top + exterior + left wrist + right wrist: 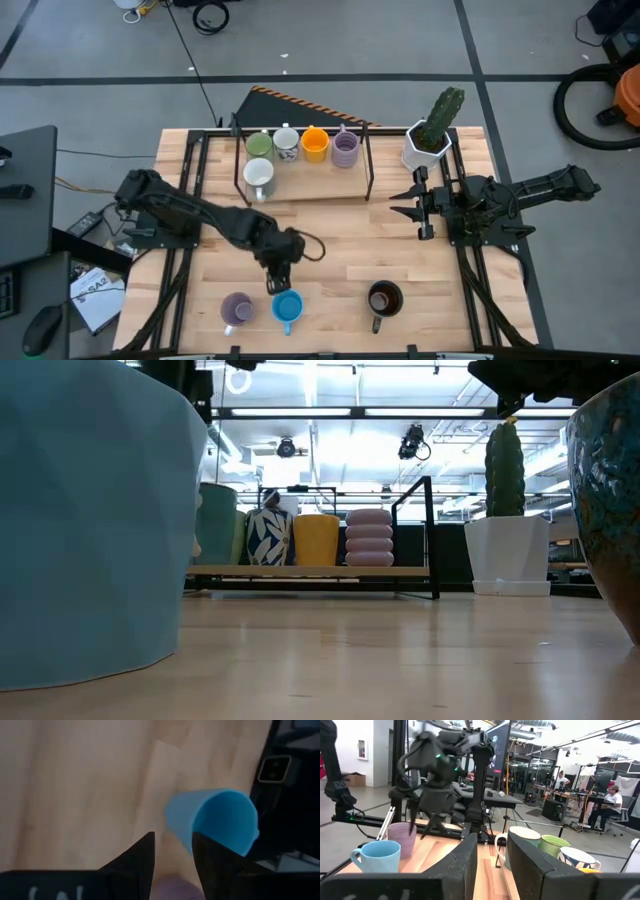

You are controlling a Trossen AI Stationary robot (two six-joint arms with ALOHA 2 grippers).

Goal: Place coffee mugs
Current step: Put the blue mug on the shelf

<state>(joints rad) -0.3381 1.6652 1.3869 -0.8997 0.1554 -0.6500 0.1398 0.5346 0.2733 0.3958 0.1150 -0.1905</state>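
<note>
Basically, left gripper (279, 284) hovered just above blue mug (287, 307) at table's (330, 240) front edge, fingers apart, empty. Right gripper (406, 203) waited nr cactus pot (425, 145), fingers parted, empty. Large letters on white paper at left.

The left arm reaches from the bench's left edge diagonally across toward the middle of the front edge, its links folded low and its wrist bent downward. The left gripper (277, 283) points down at the bench top, its two dark fingers (137, 857) parted with a clear gap between them and nothing between them. The right arm lies stretched in from the right edge, roughly level, its wrist aimed toward the bench's middle. The right gripper (402, 199) hangs above the bench, fingers (465, 860) slightly apart, holding nothing.
</note>
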